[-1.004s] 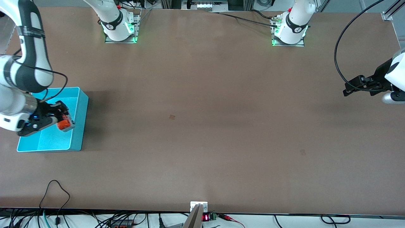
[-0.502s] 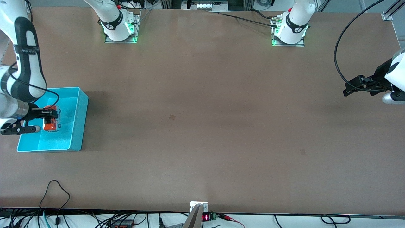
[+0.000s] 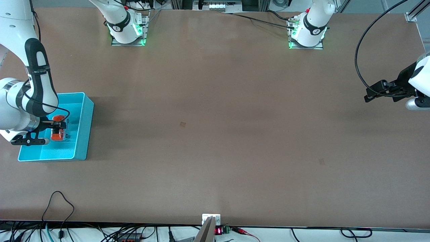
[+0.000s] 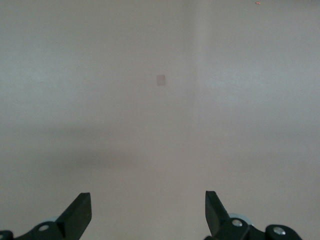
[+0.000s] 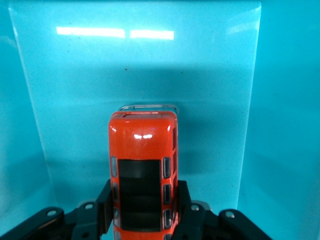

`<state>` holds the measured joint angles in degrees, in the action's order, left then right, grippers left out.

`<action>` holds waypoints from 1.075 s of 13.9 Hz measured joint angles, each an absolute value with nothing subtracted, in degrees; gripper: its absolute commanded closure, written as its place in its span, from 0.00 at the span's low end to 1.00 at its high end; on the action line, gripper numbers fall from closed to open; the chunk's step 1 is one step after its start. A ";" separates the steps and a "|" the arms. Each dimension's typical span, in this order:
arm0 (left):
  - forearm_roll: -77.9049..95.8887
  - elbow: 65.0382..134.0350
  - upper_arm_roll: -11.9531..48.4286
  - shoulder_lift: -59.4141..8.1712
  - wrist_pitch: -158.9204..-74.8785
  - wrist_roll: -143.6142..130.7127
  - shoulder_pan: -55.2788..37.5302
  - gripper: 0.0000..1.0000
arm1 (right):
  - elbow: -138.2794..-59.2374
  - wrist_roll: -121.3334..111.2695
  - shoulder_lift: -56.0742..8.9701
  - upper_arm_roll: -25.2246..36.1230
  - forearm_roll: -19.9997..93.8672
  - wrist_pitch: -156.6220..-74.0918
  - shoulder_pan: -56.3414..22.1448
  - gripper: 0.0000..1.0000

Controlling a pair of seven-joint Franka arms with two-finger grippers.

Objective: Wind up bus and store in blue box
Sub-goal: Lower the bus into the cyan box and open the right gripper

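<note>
Holding the bus [image 5: 143,170] inside the blue box [image 3: 84,134], right gripper [image 3: 57,128] jaws clamped on its sides; left gripper [image 4: 148,212] waiting, jaws wide, over bare worktop [image 3: 215,134].

A: So what's the setup around it? Mostly one big brown table [image 3: 215,117], matte top, with a couple of small darker scuff marks [image 3: 183,124] near the middle.

B: Yeah, lighting's soft and even, with faint darker bands across the surface. Along the edge nearest the front camera there's a mess of black cables [image 3: 60,208] and a little board with a red digit display [image 3: 218,231].

A: Two metal base plates [image 3: 129,41] glow green along the top edge, and a metal frame [image 3: 415,13] pokes in at the corner.
</note>
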<state>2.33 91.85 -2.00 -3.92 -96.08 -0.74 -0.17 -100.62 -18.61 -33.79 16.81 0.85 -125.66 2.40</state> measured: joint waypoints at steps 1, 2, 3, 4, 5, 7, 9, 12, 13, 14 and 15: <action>2.33 91.85 -1.99 -3.92 -96.08 -0.74 -0.17 0.00 | -100.76 -18.61 -34.06 16.81 0.85 -125.66 2.50 1.00; 2.33 91.85 -1.99 -3.92 -96.08 -0.74 -0.18 0.00 | -101.25 -18.61 -34.14 16.81 0.85 -125.66 2.52 1.00; 2.33 91.85 -1.99 -3.92 -96.09 -0.74 -0.18 0.00 | -101.89 -18.65 -34.13 16.81 0.85 -125.64 2.52 1.00; 2.33 91.85 -1.99 -3.92 -96.22 -0.74 -0.18 0.00 | -102.53 -18.71 -34.11 16.81 0.85 -125.59 2.52 1.00; 2.33 91.85 -1.99 -3.92 -96.60 -0.74 -0.18 0.00 | -103.13 -18.75 -33.97 16.82 0.85 -125.54 2.52 1.00; 2.33 91.85 -1.96 -3.92 -97.01 -0.69 -0.25 0.00 | -104.08 -18.77 -33.12 16.82 0.85 -124.62 2.52 1.00; 2.33 91.85 -1.80 -3.92 -97.21 -0.68 -0.38 0.00 | -105.14 -18.79 -32.36 16.83 0.85 -123.50 2.52 0.86; 2.33 91.85 -1.74 -3.92 -97.84 -0.68 -0.39 0.00 | -105.85 -18.81 -31.83 16.81 0.85 -122.40 2.52 0.00; 2.33 91.85 -1.74 -3.92 -98.09 -0.67 -0.39 0.00 | -105.85 -18.82 -31.83 16.80 0.85 -122.40 2.51 0.00; 2.33 91.85 -1.74 -3.92 -98.25 -0.66 -0.37 0.00 | -105.85 -18.84 -31.83 16.78 0.85 -122.41 2.51 0.00; 2.33 91.85 -1.74 -3.92 -98.26 -0.66 -0.35 0.00 | -105.85 -18.86 -31.82 16.77 0.85 -122.44 2.50 0.00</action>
<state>2.33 91.85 -1.74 -3.92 -98.26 -0.66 -0.35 -105.85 -18.86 -31.82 16.77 0.85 -122.44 2.50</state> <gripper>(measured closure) 0.000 0.242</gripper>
